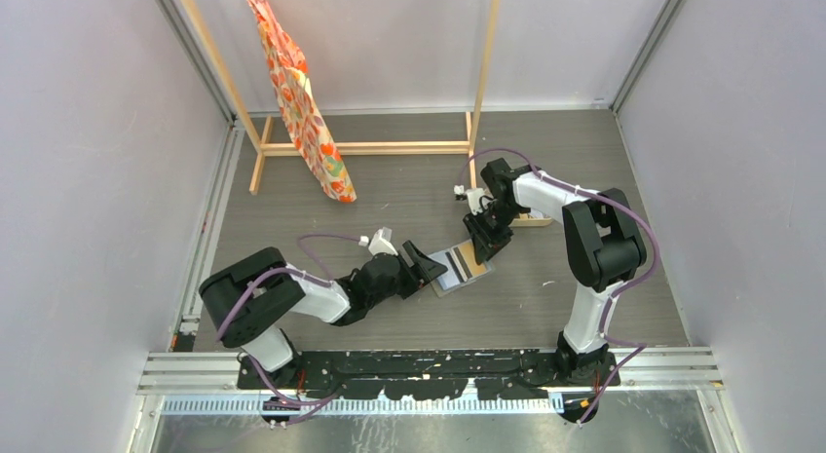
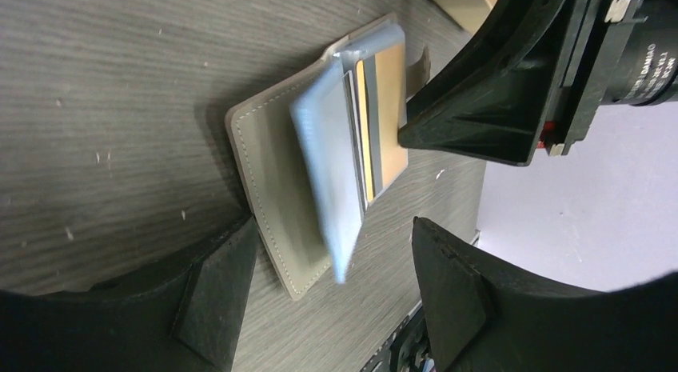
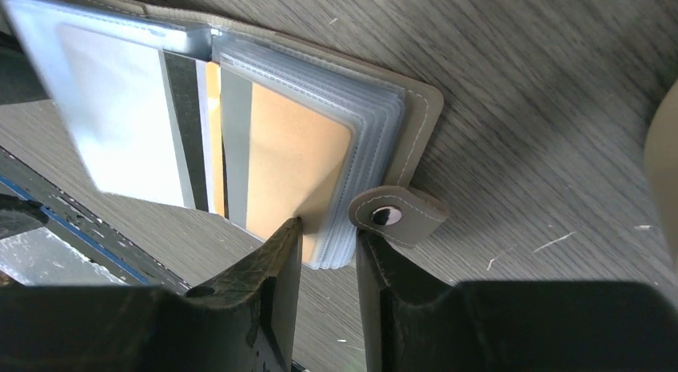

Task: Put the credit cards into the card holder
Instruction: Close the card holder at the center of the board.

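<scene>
Pressing on the one card holder (image 3: 420, 124) at its clear sleeve stack (image 3: 376, 148), my right pincer (image 3: 328, 232) is partly open. Two credit cards (image 3: 296, 164) show inside. My left pincer (image 2: 336, 228) gapes wide astride the holder, mid-surface (image 1: 409, 190), toward the near edge.

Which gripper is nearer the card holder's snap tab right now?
Right. The right gripper sits at the tab end, one finger right beside the snap tab. The left gripper is at the opposite side of the card holder, jaws open either side of its corner.
</scene>
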